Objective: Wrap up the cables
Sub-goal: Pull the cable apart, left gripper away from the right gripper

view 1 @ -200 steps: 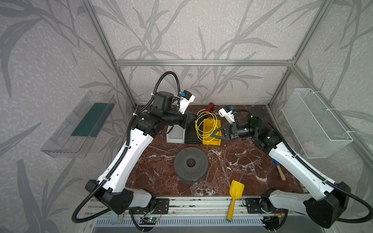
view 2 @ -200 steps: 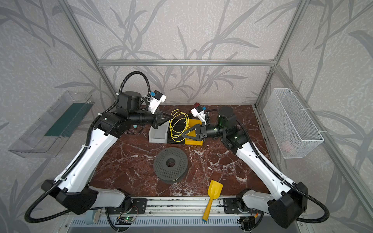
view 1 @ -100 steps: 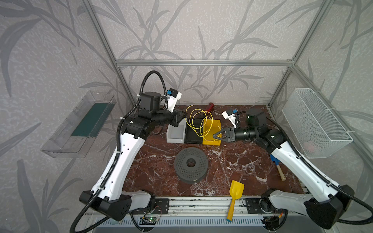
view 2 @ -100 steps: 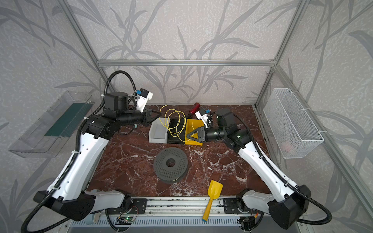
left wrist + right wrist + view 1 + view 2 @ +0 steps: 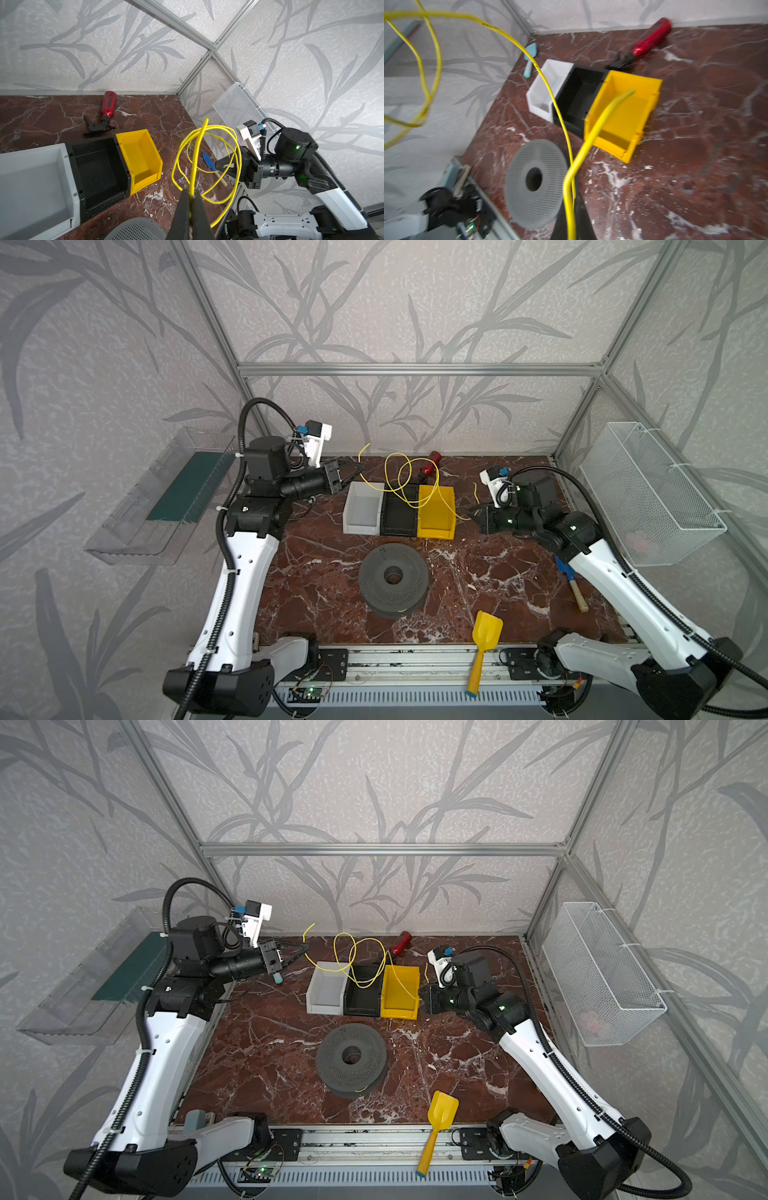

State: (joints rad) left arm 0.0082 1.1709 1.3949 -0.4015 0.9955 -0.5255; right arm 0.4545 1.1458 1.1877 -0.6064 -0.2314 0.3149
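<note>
Change from a second ago: drawn apart from a close meeting over the bins; left gripper [image 5: 360, 468] pulled back to the left of the grey bin [image 5: 363, 510], right gripper [image 5: 471, 513] pulled back just past the right wall of the yellow bin [image 5: 436, 512]; both pinched tight on the cable [image 5: 400, 454], plainly clamped between the fingers in each wrist view; cable no longer bunched above the yellow bin, now spread into loose loops in the air over the grey bin, black bin [image 5: 399, 512] and yellow bin, strung from one grip to the other, with a short free end poking past each gripper; cannot tell whether touching the bins.

Left wrist level, pointing right, raised over the far left of the counter [image 5: 324, 572]; white link rising steeply from the near-left base; black hose arched above.

Right wrist lower, pointing left and well downward; white link sloping up from the near-right base.

Perforated grey spool [image 5: 392, 576], yellow shovel [image 5: 485, 635] and red spray bottle [image 5: 430, 460] lying as before.
</note>
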